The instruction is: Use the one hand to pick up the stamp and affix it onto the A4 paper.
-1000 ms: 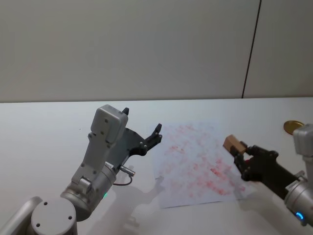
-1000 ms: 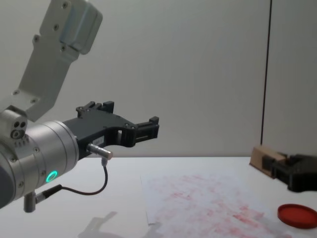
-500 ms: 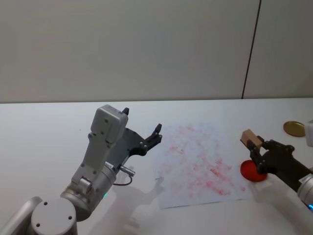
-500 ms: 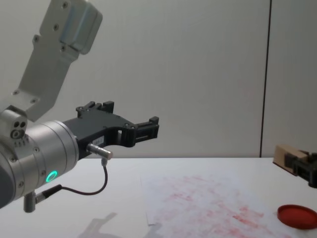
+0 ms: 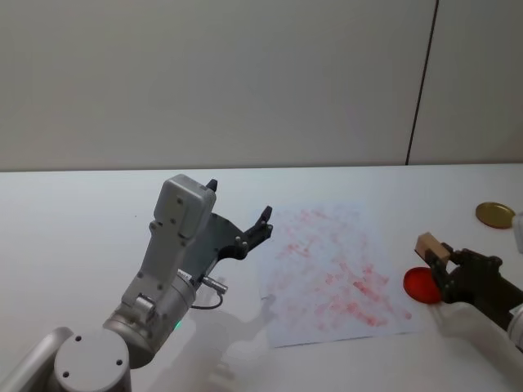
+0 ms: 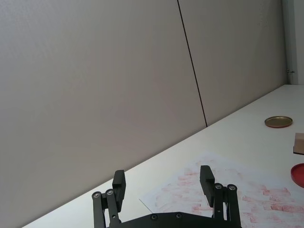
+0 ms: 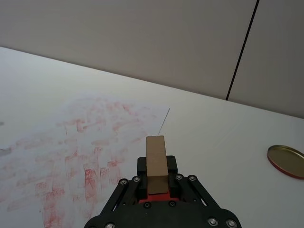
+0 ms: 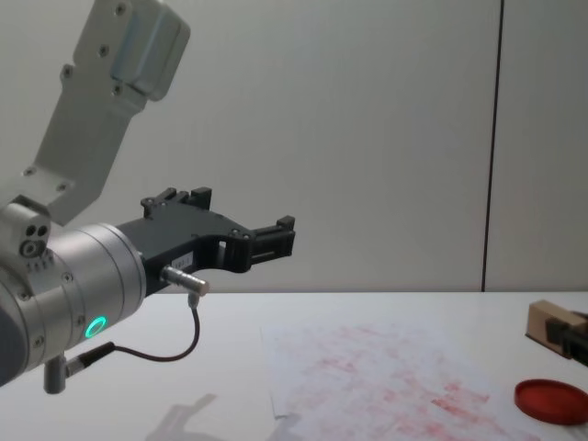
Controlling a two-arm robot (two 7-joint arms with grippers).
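A: What is held by the right hand (image 5: 442, 263), and where is it seen?

B: The stamp (image 5: 431, 245) is clamped between its closed jaws, the tan block standing out beyond the fingertips. In the head view the hand is found at the lower right of the frame, raised off the bench (image 5: 73, 212), with the red ink pad (image 5: 422, 285) lying just beneath and beside it.

A: And the A4 paper (image 5: 331, 273)?

B: It is spread flat at the centre of the frame, just left of the pad, and is covered with faint red marks. The stamp is not pressed on it; it is held apart from the sheet, off its right edge.

A: The other hand?

B: The left hand (image 5: 239, 219) is parked in the air at centre left, its fingers spread apart and empty. A brass-coloured lid (image 5: 495, 215) is seen at the far right.

A: How far along is the task judged to be?

B: The pick-up is done. Carrying the stamp over the sheet and pressing it down is judged to remain.
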